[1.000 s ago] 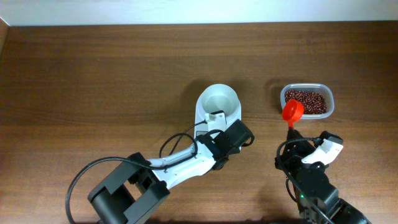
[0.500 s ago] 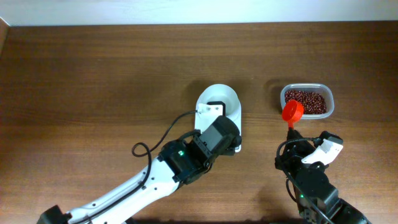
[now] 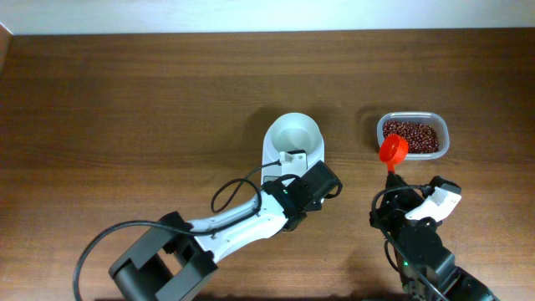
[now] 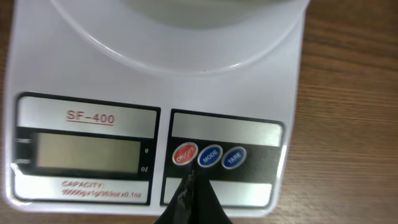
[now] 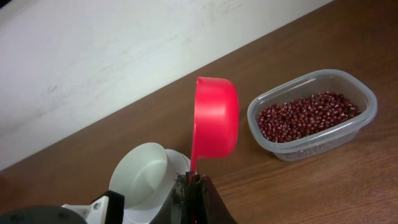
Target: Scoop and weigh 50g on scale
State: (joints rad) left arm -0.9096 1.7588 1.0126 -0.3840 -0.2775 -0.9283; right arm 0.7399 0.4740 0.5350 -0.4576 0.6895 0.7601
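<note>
Scale (image 3: 282, 155): is sitting mid-table with white bowl (image 3: 294, 134) on top, display end facing the left arm.
Left pincer (image 4: 188, 185): is keeping its fingers pressed together, tip hovering at the lower edge of the red button (image 4: 185, 154); contact unclear.
Right pincer (image 5: 190, 186): is clamping the handle of the red scoop (image 5: 216, 118), cup end raised just beside the bean tub (image 5: 311, 118).
Table (image 3: 125, 100): is carrying scale and tub.

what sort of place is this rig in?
Probably a robot lab bench, not a real kitchen: plain brown wooden table, small white digital kitchen scale, clear plastic tub of red beans.
</note>
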